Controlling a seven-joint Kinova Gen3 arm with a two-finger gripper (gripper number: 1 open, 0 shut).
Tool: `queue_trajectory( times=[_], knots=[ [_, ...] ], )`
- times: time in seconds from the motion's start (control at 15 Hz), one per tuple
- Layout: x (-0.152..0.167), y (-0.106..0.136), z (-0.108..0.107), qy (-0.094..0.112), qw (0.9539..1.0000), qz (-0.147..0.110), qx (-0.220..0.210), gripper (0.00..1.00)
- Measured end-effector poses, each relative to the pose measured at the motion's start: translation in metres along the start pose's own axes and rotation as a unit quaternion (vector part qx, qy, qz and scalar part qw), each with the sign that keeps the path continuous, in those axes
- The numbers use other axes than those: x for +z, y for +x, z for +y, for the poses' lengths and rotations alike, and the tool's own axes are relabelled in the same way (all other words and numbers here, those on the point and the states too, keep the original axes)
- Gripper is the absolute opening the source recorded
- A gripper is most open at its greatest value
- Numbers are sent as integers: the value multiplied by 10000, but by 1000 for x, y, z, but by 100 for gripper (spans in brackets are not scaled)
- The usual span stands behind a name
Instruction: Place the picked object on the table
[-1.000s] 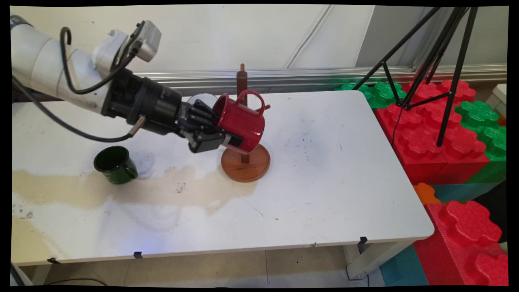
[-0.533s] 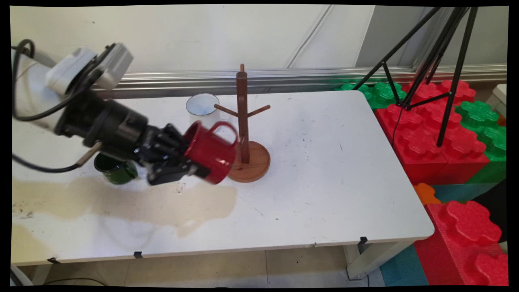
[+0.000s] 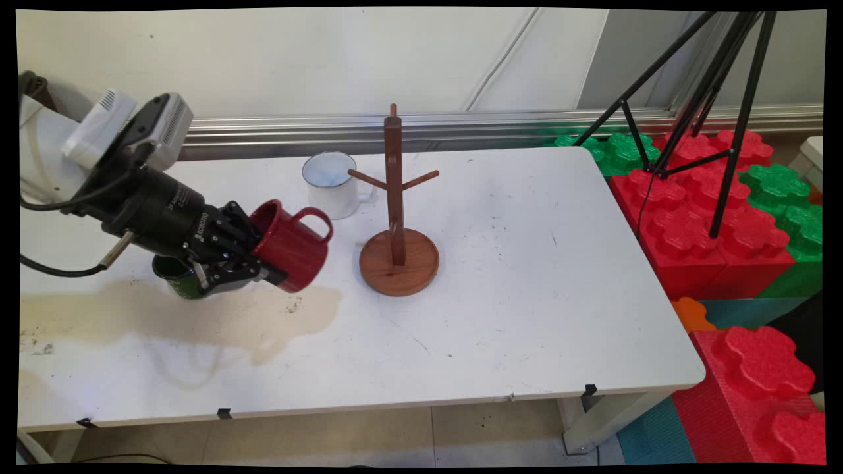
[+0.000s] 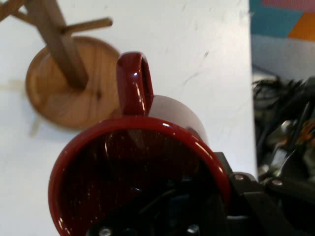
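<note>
My gripper (image 3: 253, 253) is shut on a red mug (image 3: 293, 247), held tilted on its side above the table's left part, handle up and base pointing right. One finger is inside the mug, the other outside its wall. In the hand view the red mug (image 4: 142, 172) fills the lower middle, its handle pointing up. The wooden mug tree (image 3: 397, 224) stands bare to the right of the mug; its round base (image 4: 64, 93) shows at upper left in the hand view. A dark green mug (image 3: 172, 278) is mostly hidden behind my gripper.
A white mug (image 3: 331, 184) stands behind, left of the mug tree. My arm's tan shadow (image 3: 197, 316) spreads across the left of the table. Big red and green blocks (image 3: 718, 217) and a black tripod (image 3: 718, 99) stand off the right edge.
My gripper has carried the red mug leftward and down, away from the mug tree, toward the green mug. The white mug has come out from behind it.
</note>
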Motion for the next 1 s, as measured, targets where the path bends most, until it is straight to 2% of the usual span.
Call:
queue_trajectory(
  times=[0.27, 0.53, 0.73, 1.0],
  knots=[
    [6, -13, -21, 283, 9984, -459, 192, 0],
    [18, -20, -47, 575, 9932, -866, 523, 0],
    [31, -18, -60, 694, 9888, -1059, 797, 0],
    [50, -16, -74, 748, 9827, -1295, 1091, 0]
  ],
)
